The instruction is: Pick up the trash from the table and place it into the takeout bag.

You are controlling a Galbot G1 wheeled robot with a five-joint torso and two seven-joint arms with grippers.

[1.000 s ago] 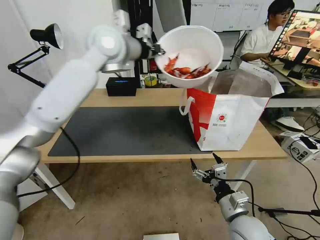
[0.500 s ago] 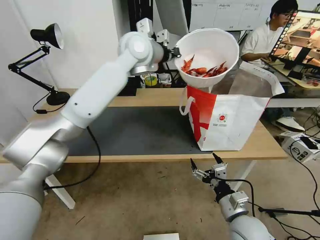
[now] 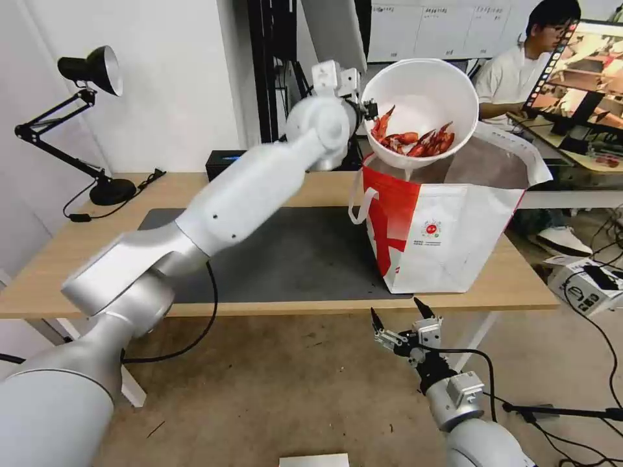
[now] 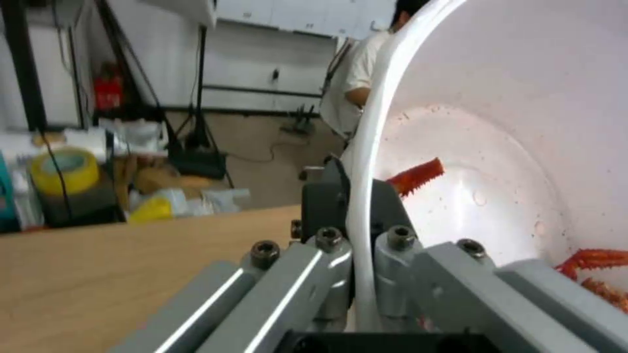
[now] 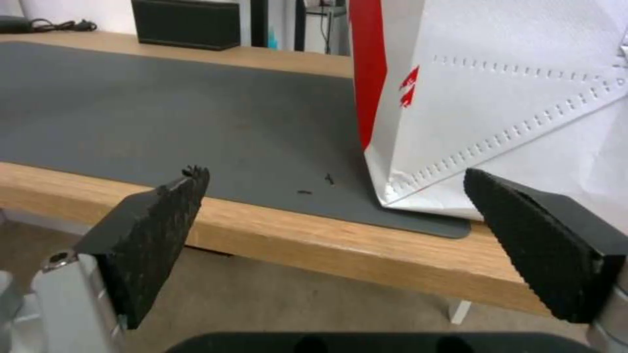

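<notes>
A white round bowl [image 3: 422, 97] of red crayfish shells [image 3: 415, 139] hangs tilted over the left part of the takeout bag's [image 3: 448, 220] open mouth. My left gripper [image 3: 368, 110] is shut on the bowl's rim, which the left wrist view shows pinched between its fingers [image 4: 340, 206], with the bowl's inside [image 4: 510, 147] beyond. The white-and-red bag stands on the right end of the light-wood table [image 3: 52, 259]. My right gripper [image 3: 397, 314] waits open below the table's front edge, in front of the bag [image 5: 497, 98]; nothing is between its pads [image 5: 164, 215].
A dark grey mat [image 3: 292, 259] covers the table's middle. A black rectangular box [image 3: 224, 162] stands at the back edge and a black desk lamp [image 3: 91, 71] at the far left. Cables and a small box [image 3: 584, 285] lie on the floor to the right.
My left arm has swung right with the bowl, carrying it from left of the bag to over the bag's mouth. The right arm has not moved.
</notes>
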